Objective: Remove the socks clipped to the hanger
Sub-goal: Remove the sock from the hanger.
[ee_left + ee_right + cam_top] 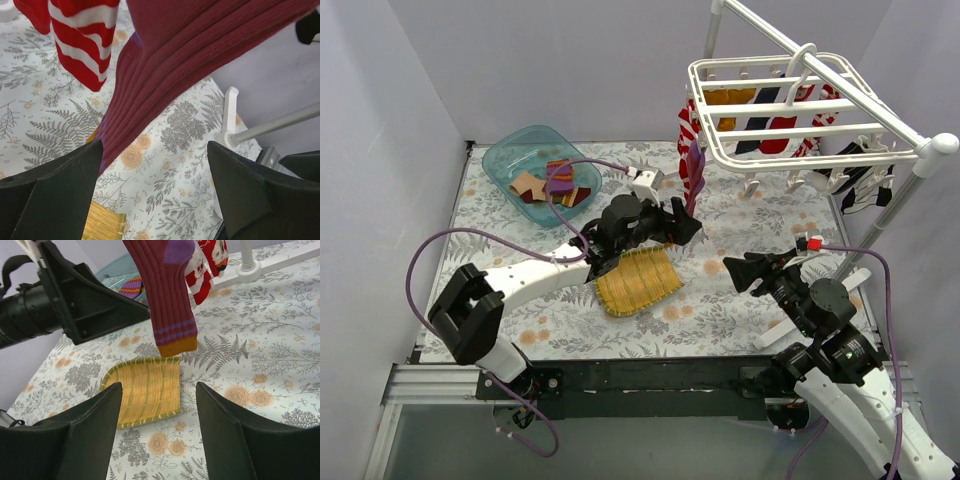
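The white grid hanger point(790, 110) hangs at the back right with several socks clipped under it. Lowest is a maroon sock point(694, 175) with a purple heel and an orange cuff point(170, 305). A red-and-white striped sock point(85, 45) hangs behind it. My left gripper point(686, 222) is open at the maroon sock point(190, 65), and the fabric brushes the tip of its left finger point(55, 195); nothing is gripped. My right gripper point(735, 277) is open and empty, well above the table, facing the sock from the right.
A yellow woven mat point(638, 280) lies under the left gripper. At the back left, a teal bin point(505, 160) holds several socks. The white pole stand point(880, 215) carries the hanger on the right, its foot point(230, 117) on the floral cloth.
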`<state>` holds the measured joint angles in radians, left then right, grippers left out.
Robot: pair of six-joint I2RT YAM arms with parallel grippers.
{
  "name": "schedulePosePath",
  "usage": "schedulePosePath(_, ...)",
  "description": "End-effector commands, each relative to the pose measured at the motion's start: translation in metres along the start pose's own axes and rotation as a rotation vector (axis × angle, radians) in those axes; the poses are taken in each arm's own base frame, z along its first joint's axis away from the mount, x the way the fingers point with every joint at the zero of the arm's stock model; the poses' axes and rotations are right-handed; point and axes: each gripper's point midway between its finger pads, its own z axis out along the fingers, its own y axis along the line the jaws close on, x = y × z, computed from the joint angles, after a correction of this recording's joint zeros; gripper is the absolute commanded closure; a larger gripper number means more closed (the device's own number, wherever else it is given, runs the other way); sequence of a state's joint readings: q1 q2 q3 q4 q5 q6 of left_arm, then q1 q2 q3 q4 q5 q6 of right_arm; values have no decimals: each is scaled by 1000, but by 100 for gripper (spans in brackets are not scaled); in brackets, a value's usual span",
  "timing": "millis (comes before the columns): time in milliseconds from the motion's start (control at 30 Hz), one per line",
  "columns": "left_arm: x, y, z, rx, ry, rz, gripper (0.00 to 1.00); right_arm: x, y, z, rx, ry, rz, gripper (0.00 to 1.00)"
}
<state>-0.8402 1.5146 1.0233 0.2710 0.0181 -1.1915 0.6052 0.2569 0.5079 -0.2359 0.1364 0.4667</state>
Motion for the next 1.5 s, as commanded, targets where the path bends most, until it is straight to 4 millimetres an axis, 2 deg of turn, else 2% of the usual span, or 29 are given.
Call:
schedulePosePath(0, -14, -12, 15, 8, -52, 60, 15, -8, 1, 3, 0, -40, -5, 31)
schedulePosePath(167, -15, -12, 31, -38, -76, 88, 23, -4, 0, 4, 0, -29, -6, 31)
schedulePosePath(267, -11, -12, 41, -46, -76, 121, 35, -1, 0, 6, -5, -25, -6, 31)
schedulePosePath(300, -13, -15, 42, -40, -81, 123, 50, -1, 0, 7, -9, -23, -5, 31)
schedulePosePath(433, -12, -30, 44, 1, -76, 130, 91, 5, -1, 10, -12, -8, -13, 31)
schedulePosePath(533, -10, -46, 39, 48, -68, 137, 100, 10, -2, 12, -18, 0, -26, 31)
schedulePosePath(900, -7, -96, 9, 210, -24, 44, 100, 29, -4, 25, -38, 48, -60, 23)
schedulePosePath(1000, -6, -106, 2, 246, -16, 29, 100, 30, -4, 28, -40, 44, -63, 22)
schedulePosePath(1433, 18, -145, -13, 356, 47, -32, 100, 30, -10, 33, -13, 31, -74, 18)
schedulePosePath(1467, 18, -147, -14, 360, 50, -39, 100, 24, -8, 34, -19, 5, -72, 18)
